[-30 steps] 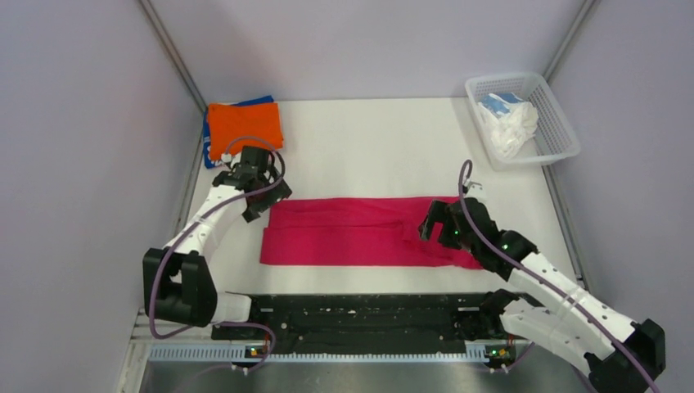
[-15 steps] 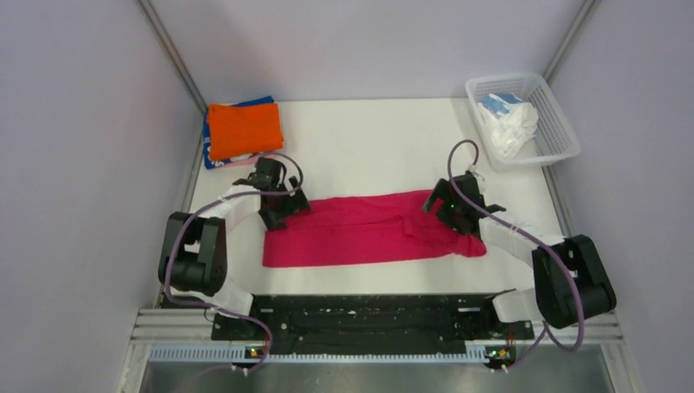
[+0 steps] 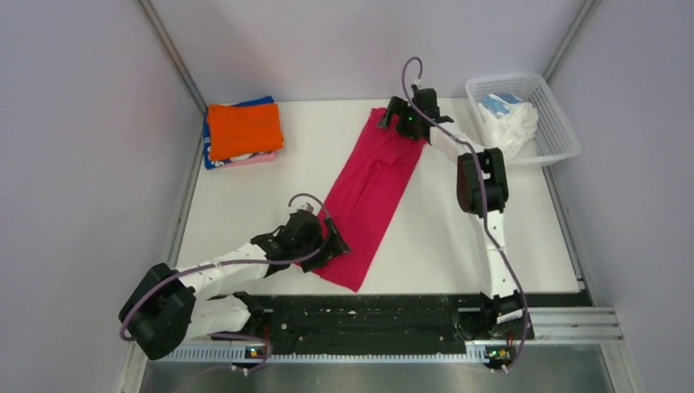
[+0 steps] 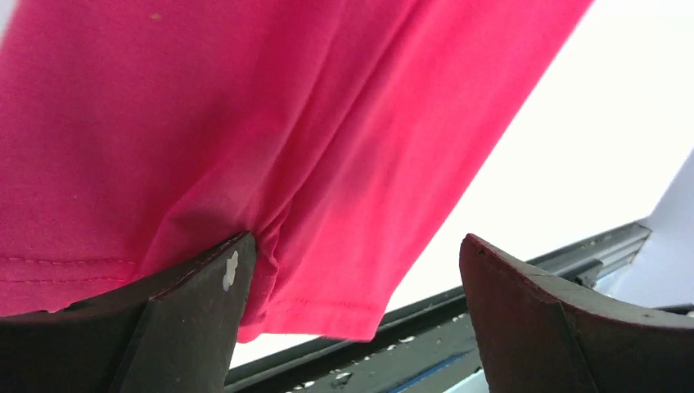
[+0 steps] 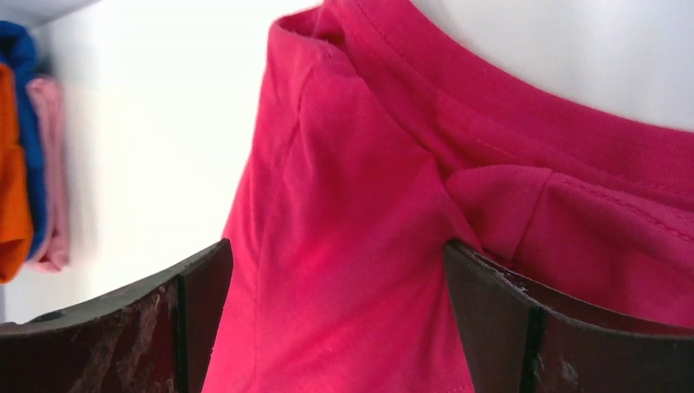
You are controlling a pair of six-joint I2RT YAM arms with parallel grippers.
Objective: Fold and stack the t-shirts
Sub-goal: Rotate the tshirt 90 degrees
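The crimson-pink t-shirt (image 3: pixel 372 188) lies folded into a long strip, running diagonally from the near middle of the table to the far middle. My left gripper (image 3: pixel 331 244) is open at its near end. In the left wrist view (image 4: pixel 356 246) the left finger touches bunched cloth (image 4: pixel 245 147) by the hem. My right gripper (image 3: pixel 398 123) is open over the far end, by the collar. In the right wrist view (image 5: pixel 335 254) the cloth (image 5: pixel 352 246) lies between the spread fingers.
A stack with an orange t-shirt (image 3: pixel 244 129) on top, blue and pale pink ones under it, sits at the far left; it also shows in the right wrist view (image 5: pixel 12 205). A white mesh basket (image 3: pixel 560 131) at the far right holds a white/light-blue shirt (image 3: pixel 507 123). A black rail (image 3: pixel 368 315) runs along the near edge.
The crimson shirt has swung from lying crosswise to lying diagonally. My left gripper moved toward the near edge with one end; my right gripper moved to the far middle with the other.
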